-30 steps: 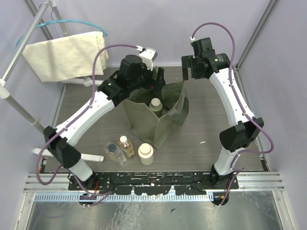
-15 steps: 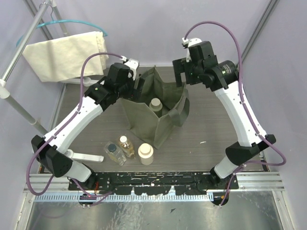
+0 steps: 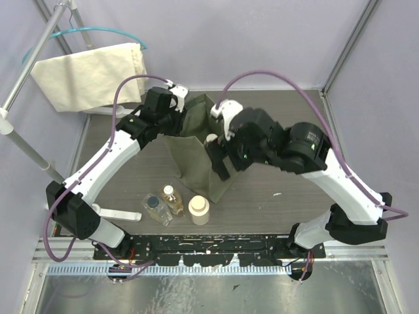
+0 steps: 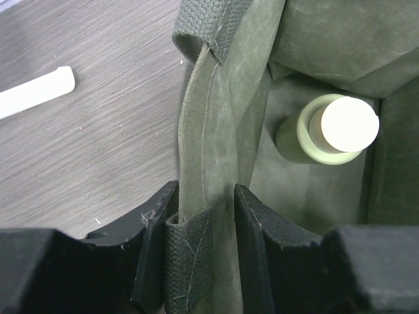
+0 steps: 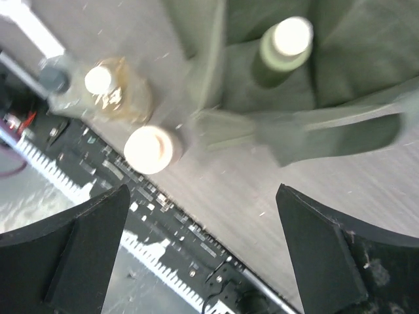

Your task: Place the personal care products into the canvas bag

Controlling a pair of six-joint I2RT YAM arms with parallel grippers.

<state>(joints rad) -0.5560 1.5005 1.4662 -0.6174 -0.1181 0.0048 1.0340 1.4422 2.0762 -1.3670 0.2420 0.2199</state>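
The olive-green canvas bag (image 3: 203,167) stands open mid-table. My left gripper (image 3: 178,112) is at its back-left rim, and in the left wrist view the left gripper (image 4: 204,196) is closing on the bag's rim and handle strap (image 4: 196,131). An olive-yellow bottle with a cream cap (image 3: 211,139) (image 4: 337,127) (image 5: 288,40) stands inside. My right gripper (image 3: 221,158) (image 5: 201,193) hovers wide open over the bag's front, holding nothing. In front of the bag stand a clear dark-capped bottle (image 3: 154,208) (image 5: 55,84), an amber bottle (image 3: 171,198) (image 5: 112,88) and a squat cream bottle (image 3: 198,209) (image 5: 148,149).
A cream cloth bag (image 3: 91,72) hangs on a rack at the back left, with a white bar (image 4: 36,91) of its foot on the table. A flat white strip (image 3: 116,214) lies by the left arm's base. The black mounting rail (image 3: 209,245) runs along the near edge.
My left gripper moved to the bag's back-left rim and is closing on it. The right arm swung from the back right up and forward over the bag, still open.
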